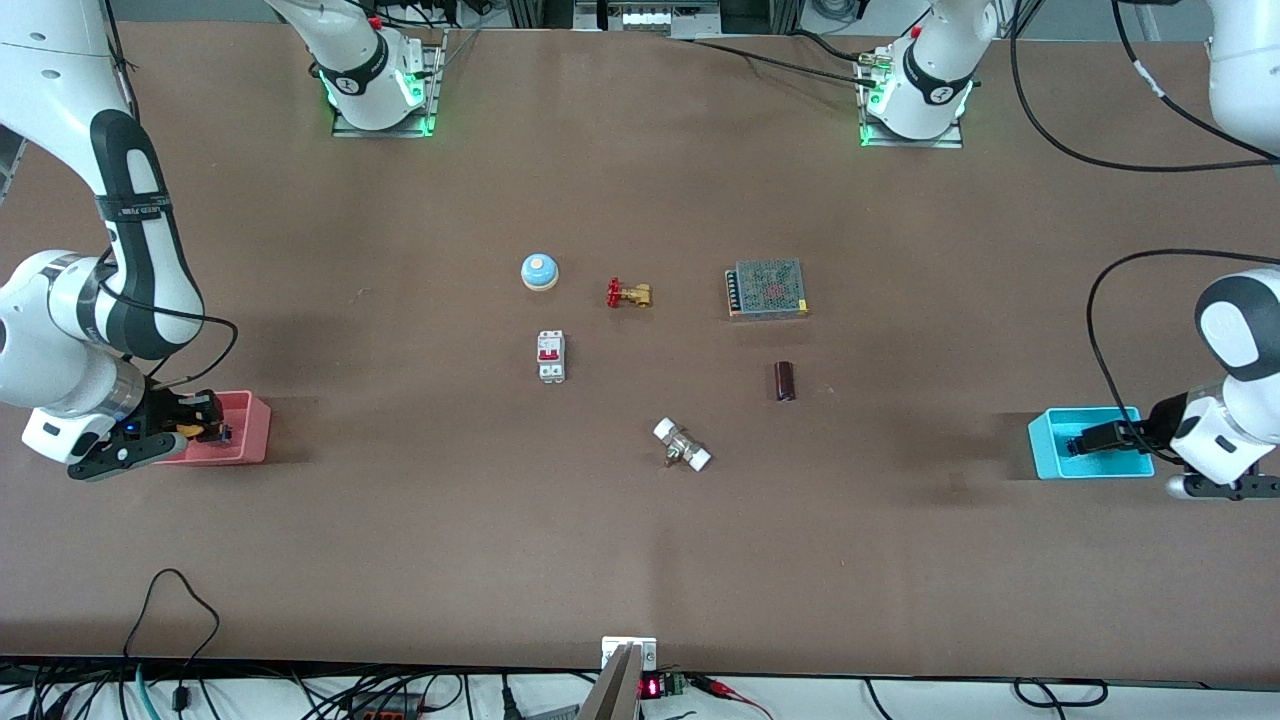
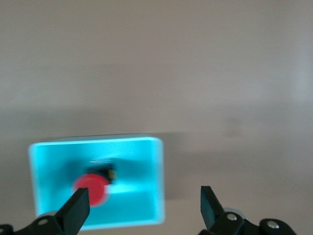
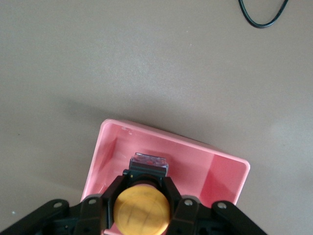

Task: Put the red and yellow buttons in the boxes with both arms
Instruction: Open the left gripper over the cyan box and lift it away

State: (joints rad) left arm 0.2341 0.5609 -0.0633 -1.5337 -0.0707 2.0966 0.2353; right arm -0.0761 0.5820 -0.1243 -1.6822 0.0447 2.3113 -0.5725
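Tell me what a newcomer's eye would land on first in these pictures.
First, the right gripper shut on the yellow button, held over the pink box at the right arm's end of the table. Next, the red button lying in the cyan box at the left arm's end, the left gripper open above it.

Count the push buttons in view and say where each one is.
2. The red button lies in the cyan box, under the open left gripper. The yellow button is clamped in the right gripper over the pink box. None elsewhere.
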